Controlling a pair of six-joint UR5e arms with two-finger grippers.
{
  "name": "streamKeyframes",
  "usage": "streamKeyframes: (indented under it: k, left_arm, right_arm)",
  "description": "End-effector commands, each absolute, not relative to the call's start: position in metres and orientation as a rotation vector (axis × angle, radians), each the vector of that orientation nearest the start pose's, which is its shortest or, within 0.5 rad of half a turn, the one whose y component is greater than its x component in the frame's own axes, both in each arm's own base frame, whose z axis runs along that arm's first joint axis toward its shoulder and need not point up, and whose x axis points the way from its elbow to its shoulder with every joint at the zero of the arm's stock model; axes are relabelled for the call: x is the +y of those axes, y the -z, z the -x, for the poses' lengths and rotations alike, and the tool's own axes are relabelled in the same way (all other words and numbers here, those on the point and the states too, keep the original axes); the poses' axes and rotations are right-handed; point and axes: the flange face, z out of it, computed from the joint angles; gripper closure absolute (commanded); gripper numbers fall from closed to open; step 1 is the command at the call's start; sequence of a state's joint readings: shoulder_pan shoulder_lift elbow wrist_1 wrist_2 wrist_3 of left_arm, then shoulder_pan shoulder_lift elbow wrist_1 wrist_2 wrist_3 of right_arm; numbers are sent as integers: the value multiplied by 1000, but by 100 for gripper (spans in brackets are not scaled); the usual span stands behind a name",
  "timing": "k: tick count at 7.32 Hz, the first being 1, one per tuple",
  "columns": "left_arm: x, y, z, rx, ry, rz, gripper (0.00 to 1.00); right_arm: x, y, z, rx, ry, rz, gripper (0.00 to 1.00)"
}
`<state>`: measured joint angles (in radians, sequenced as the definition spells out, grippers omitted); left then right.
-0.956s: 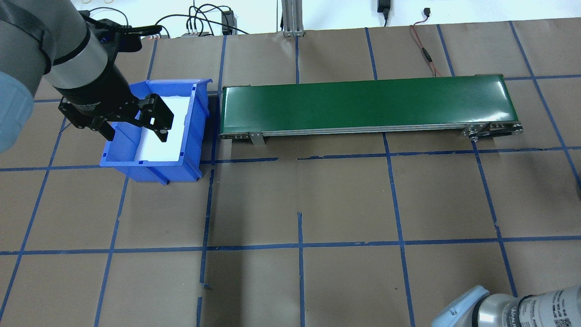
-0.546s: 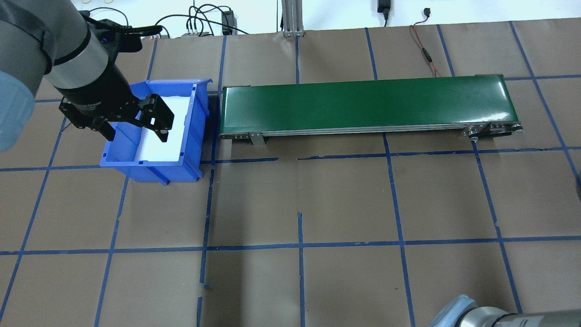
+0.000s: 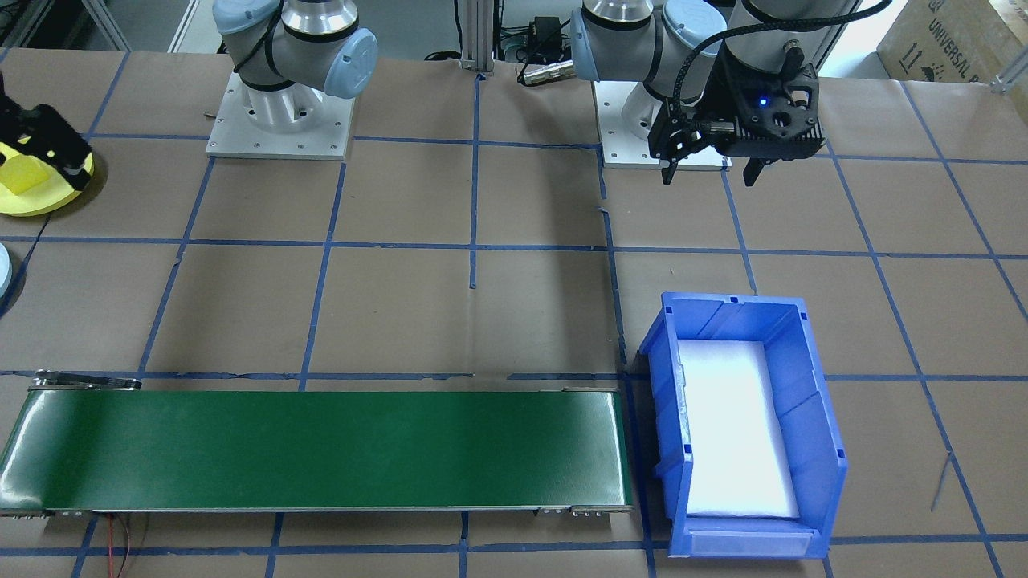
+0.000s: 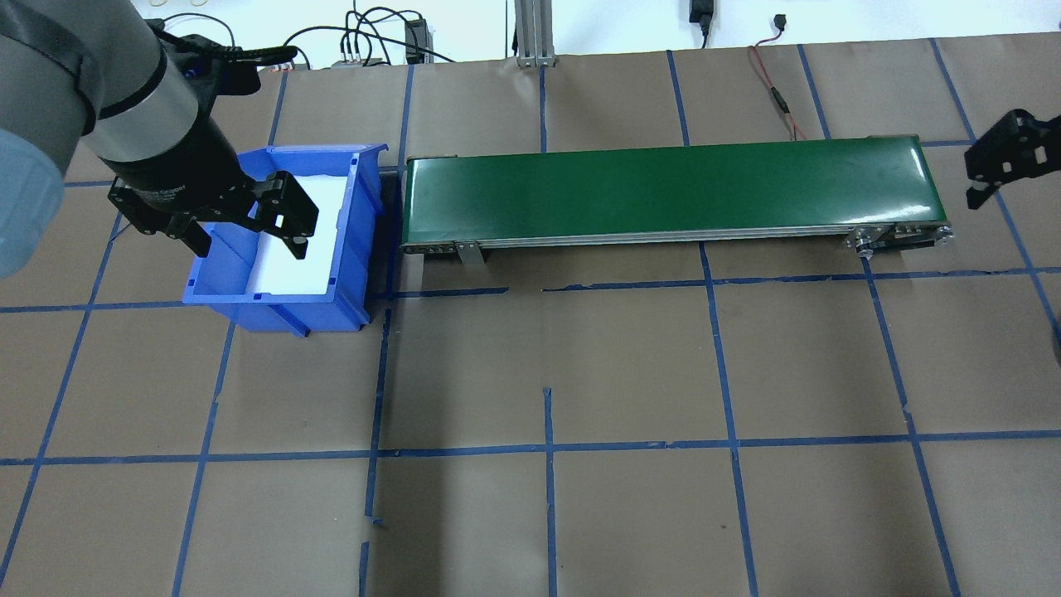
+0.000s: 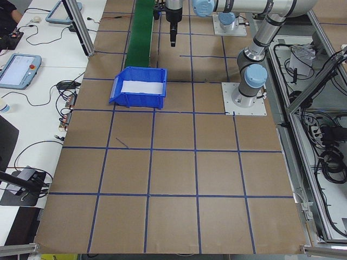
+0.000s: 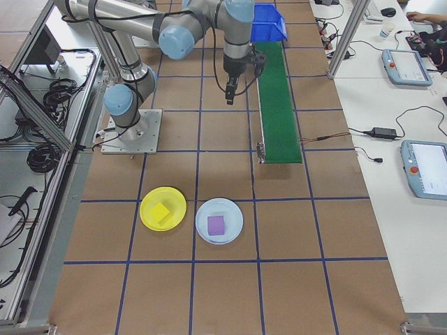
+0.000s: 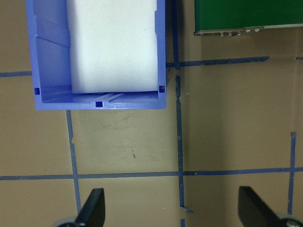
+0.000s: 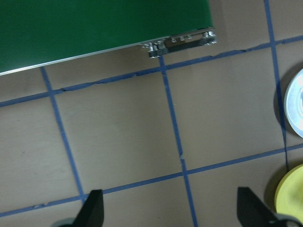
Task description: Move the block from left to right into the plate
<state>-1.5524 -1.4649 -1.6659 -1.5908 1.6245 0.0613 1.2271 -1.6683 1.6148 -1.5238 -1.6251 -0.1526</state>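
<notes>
With a yellow block (image 6: 161, 212) seen on the round yellow plate (image 6: 148, 200) beyond the long green conveyor belt (image 4: 663, 186), both the left gripper (image 7: 170, 210) and right gripper (image 8: 168, 208) are held wide open, empty, and another block would be needed next.

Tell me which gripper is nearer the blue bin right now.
Left. The left gripper hangs open beside the blue bin; the right gripper is near the conveyor's far end.

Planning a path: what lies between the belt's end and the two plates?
Only bare brown table with blue tape lines lies between the belt and the yellow plate and white plate, per the exterior right view.
</notes>
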Motion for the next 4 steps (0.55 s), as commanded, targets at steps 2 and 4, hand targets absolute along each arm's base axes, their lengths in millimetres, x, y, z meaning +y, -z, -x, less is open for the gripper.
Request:
streamKeyframes:
  k: [2, 4]
  left_arm:
    - [-448, -489, 120, 3088, -18, -67, 0]
    - [-449, -489, 119, 3088, -18, -64, 0]
  right_arm:
    - [-439, -556, -128, 3189, -32, -73, 0]
    - [-442, -541, -139, 3143, -108, -15, 0]
